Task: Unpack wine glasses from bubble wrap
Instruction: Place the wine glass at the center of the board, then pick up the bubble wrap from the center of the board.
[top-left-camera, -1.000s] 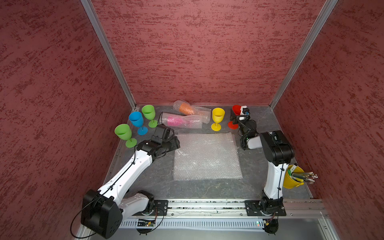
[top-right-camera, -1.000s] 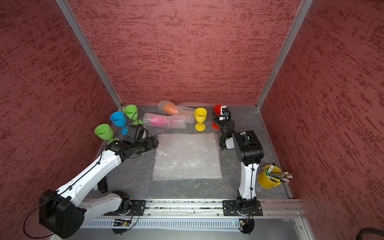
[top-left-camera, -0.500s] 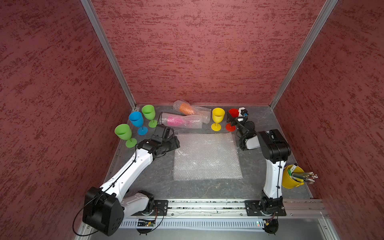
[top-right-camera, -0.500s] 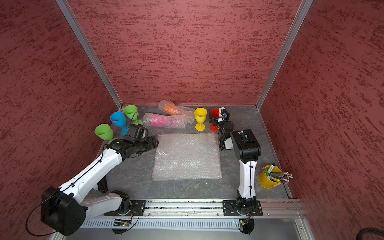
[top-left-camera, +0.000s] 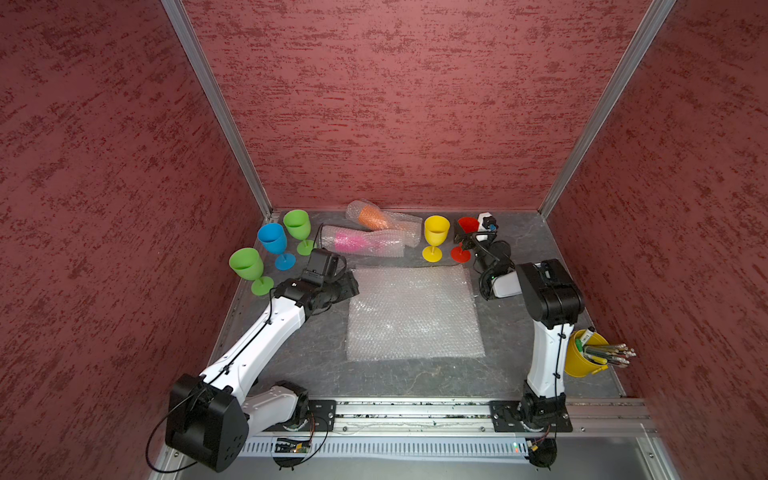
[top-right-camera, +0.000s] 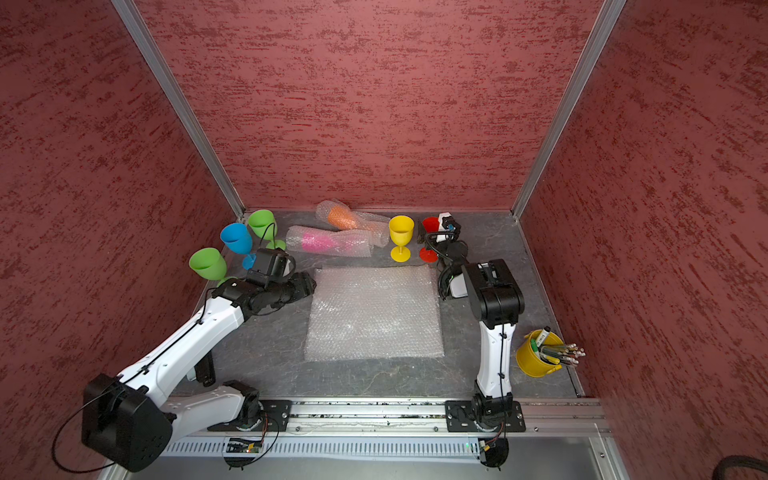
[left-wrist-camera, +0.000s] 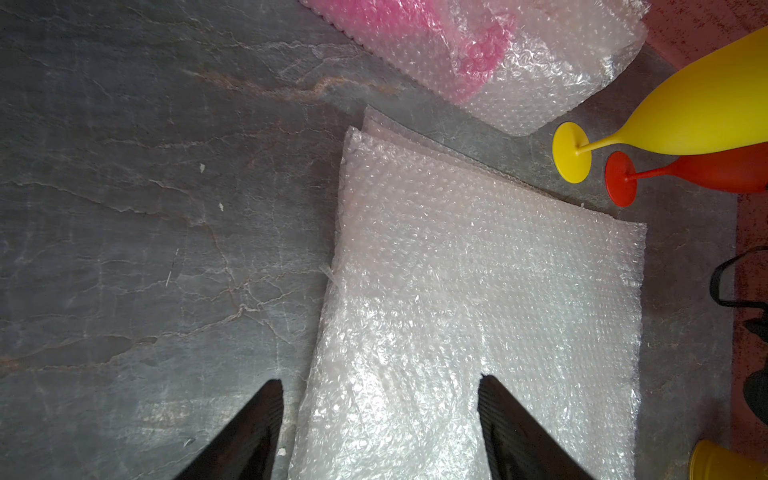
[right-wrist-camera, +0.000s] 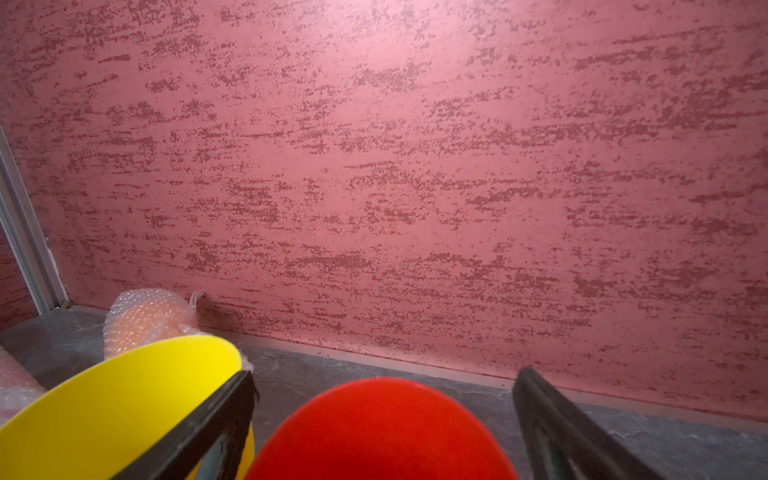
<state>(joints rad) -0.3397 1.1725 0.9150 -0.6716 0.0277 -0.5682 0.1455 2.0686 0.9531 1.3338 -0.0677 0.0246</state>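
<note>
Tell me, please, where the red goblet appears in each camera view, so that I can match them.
Top view: red goblet upright, near mid-picture, right of centre.
Top view: near mid-picture, slightly right of centre.
Left wrist: beside the yellow goblet, past the flat bubble wrap sheet's corner.
Right wrist: its bowl between the fingers of the open right gripper.
Shared landmark: the yellow goblet, next to it in all four.

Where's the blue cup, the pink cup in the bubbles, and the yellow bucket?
blue cup (top-left-camera: 273, 243): in a top view, on its bowl.
pink cup (top-left-camera: 347, 242): in a top view, on its wrapped bowl.
yellow bucket (top-left-camera: 576, 362): in a top view, on its outer wall.
</note>
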